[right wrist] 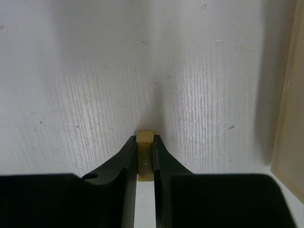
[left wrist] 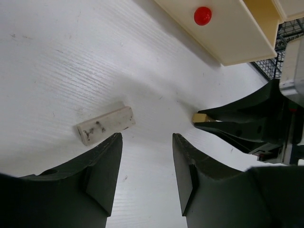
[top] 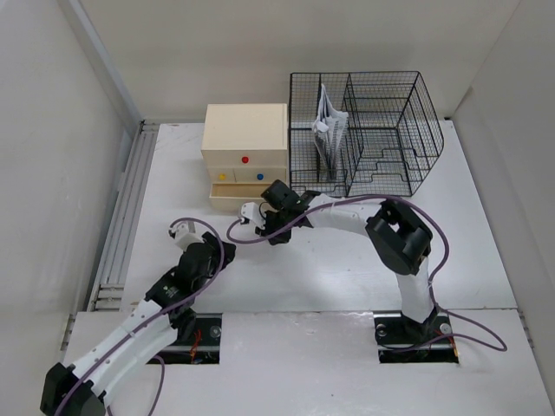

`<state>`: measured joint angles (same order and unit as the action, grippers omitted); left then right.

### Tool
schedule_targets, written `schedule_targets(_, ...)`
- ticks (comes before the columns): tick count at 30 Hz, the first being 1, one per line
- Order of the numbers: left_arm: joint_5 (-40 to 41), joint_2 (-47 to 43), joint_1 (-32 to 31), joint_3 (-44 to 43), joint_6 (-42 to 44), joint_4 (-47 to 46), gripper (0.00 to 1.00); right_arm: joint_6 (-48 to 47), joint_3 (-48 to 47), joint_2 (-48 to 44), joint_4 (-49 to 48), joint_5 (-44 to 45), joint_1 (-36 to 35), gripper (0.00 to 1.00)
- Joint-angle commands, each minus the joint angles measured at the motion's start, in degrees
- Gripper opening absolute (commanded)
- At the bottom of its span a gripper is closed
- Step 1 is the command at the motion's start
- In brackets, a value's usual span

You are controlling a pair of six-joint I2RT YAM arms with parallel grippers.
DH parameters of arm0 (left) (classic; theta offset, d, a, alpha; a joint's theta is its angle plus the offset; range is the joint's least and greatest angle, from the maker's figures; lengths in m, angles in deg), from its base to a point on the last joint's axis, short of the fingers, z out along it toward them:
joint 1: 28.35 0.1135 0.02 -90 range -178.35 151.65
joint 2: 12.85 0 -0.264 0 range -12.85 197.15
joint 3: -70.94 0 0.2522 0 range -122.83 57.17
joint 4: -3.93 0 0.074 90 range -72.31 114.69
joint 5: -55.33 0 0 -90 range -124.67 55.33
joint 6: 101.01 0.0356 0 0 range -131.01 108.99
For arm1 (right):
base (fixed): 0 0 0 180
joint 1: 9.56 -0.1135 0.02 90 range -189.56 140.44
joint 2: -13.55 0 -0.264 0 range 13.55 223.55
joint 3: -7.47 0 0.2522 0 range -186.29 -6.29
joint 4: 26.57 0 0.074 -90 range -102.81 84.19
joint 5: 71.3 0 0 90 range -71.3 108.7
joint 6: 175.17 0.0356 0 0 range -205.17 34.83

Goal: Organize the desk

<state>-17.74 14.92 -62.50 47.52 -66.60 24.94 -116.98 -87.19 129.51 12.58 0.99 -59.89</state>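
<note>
The desk (top: 347, 260) is a wide white tabletop. My right gripper (right wrist: 145, 142) is shut on a small yellowish block (right wrist: 145, 154) held just above the surface, its end sticking out past the fingertips. From the left wrist view, the same block (left wrist: 199, 117) shows at the tips of the right gripper (left wrist: 205, 119). My left gripper (left wrist: 147, 142) is open and holds nothing. A white eraser-like bar with dark smudges (left wrist: 105, 124) lies on the desk just ahead of the left fingertip (left wrist: 107, 156). From above, the right gripper (top: 276, 227) hangs in front of the drawer box, and the left gripper (top: 186, 238) is to its left.
A beige wooden drawer box (top: 245, 139) with red, yellow and blue knobs stands at the back, its bottom drawer (top: 232, 199) pulled out. A black wire-mesh organizer (top: 373, 130) holding white papers stands to its right. A ridged metal rail (top: 121, 217) runs along the left side.
</note>
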Motion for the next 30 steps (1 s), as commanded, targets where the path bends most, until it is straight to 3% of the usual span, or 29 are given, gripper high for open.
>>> schedule_targets(1,0.0,-1.7,-0.3,-2.9,-0.8,1.5,0.43,0.4,-2.6,-0.1,2.4,0.7,-0.4,0.0)
schedule_targets(9,-1.0,-5.3,-0.3,-3.4,-2.0,3.9,0.43,-1.2,-15.9,-7.0,6.2,3.4,-0.4,0.0)
schedule_targets(21,-1.1,-8.1,-0.3,-6.7,-2.4,8.4,0.45,0.0,-30.1,4.4,3.8,22.8,-0.4,0.01)
schedule_targets(22,-1.1,-8.1,-0.3,-6.7,-2.4,8.4,0.45,0.5,-30.6,4.4,3.3,23.4,-0.4,0.03)
schedule_targets(23,-1.1,-8.1,-0.3,-6.7,-2.4,8.4,0.46,0.5,-30.6,5.3,3.3,24.0,-0.4,0.12)
schedule_targets(26,-1.1,-8.1,-0.3,-7.2,-1.9,8.4,0.47,0.5,-30.6,5.9,1.9,25.8,-0.4,0.19)
schedule_targets(30,-1.1,-8.1,-0.3,-7.8,-1.4,8.4,0.47,1.1,-31.2,6.5,1.9,26.3,0.2,0.39)
